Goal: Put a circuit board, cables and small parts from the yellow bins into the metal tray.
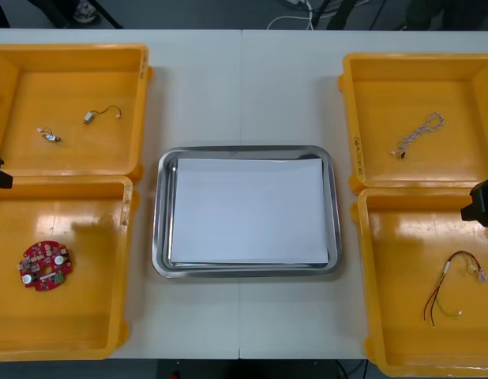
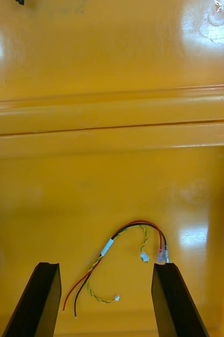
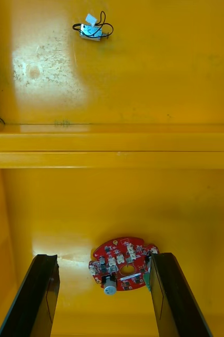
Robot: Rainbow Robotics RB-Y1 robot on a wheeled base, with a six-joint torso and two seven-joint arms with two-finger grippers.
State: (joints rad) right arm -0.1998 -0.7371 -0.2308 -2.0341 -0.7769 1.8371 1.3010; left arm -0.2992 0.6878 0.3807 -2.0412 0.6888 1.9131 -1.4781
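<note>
The left gripper [image 3: 104,258] is hovering over the near left bin [image 1: 78,316], and its fingers are standing wide apart, gripping nothing. The board [image 3: 123,263] is lying flat on the floor of this bin, below the gap between the fingers and closer to one of them. Two small parts [image 1: 90,117] with thin wires are lying in the far left bin [image 1: 70,71]. The right gripper [image 2: 106,265] is hovering over the near right bin [image 1: 410,332], and it is also wide open. The red and yellow cable [image 2: 108,246] is lying loose on the floor of that bin, between the fingers. A blue and white cable [image 1: 420,133] is resting in the far right bin [image 1: 402,79]. The tray [image 1: 245,150] is sitting in the middle of the table [image 1: 244,79], between the bins, and it is white inside.
</note>
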